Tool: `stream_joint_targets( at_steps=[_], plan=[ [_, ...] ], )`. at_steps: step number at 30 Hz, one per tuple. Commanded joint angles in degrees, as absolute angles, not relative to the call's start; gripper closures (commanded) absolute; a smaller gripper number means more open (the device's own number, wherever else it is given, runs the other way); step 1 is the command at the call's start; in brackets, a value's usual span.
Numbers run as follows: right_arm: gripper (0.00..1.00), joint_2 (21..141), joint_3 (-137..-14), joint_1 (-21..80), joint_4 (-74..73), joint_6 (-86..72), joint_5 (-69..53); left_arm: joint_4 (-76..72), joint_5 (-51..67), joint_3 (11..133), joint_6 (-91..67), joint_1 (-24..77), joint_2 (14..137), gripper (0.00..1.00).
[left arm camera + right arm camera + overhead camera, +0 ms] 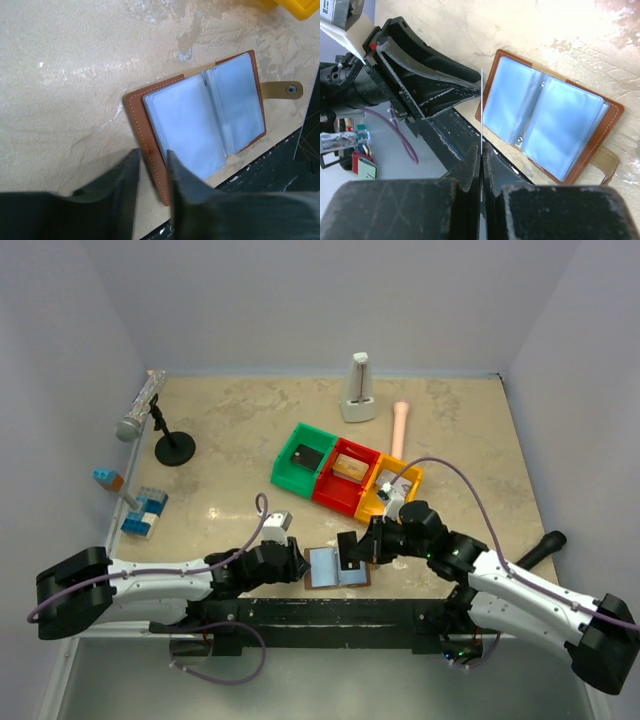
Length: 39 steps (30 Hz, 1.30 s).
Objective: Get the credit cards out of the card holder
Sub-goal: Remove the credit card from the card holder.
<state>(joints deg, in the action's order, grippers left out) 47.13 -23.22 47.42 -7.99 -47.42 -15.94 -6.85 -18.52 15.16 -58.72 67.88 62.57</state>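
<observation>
Your right gripper point(481, 150) is clamped on a thin card point(481, 100), seen edge-on. Your left gripper point(152, 160) is slightly parted over the stitched cover edge of the open brown bifold card holder point(200, 120), pale blue sleeves up, flat at the beige table's point(75, 75) near edge.

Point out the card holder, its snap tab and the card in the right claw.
card holder point(185, 125): left wrist view, on the left clear sleeve.
snap tab point(277, 91): left wrist view, on the strap beside its stud.
card point(481, 100): right wrist view, on its thin edge.
</observation>
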Motion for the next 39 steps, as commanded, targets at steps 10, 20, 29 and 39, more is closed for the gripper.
stream_joint_targets(
  at_steps=[10,20,29,39],
  plan=[
    [1.00,49.56,-38.66,47.55,-21.53,-31.56,-26.69,-3.25,-21.45,19.43,-48.17,67.50,43.09,0.41],
    [1.00,55.80,-44.47,51.94,-22.94,-24.26,-42.09,-11.60,-4.68,13.36,-37.98,63.20,27.34,0.41],
    [1.00,55.90,-44.12,52.47,-21.80,-24.17,-44.30,-15.55,7.38,12.92,-36.91,61.70,25.40,0.43],
    [1.00,55.37,-42.36,52.47,-17.05,-27.86,-40.16,-29.25,11.07,2.21,-45.61,61.61,23.11,0.45]
  ],
)
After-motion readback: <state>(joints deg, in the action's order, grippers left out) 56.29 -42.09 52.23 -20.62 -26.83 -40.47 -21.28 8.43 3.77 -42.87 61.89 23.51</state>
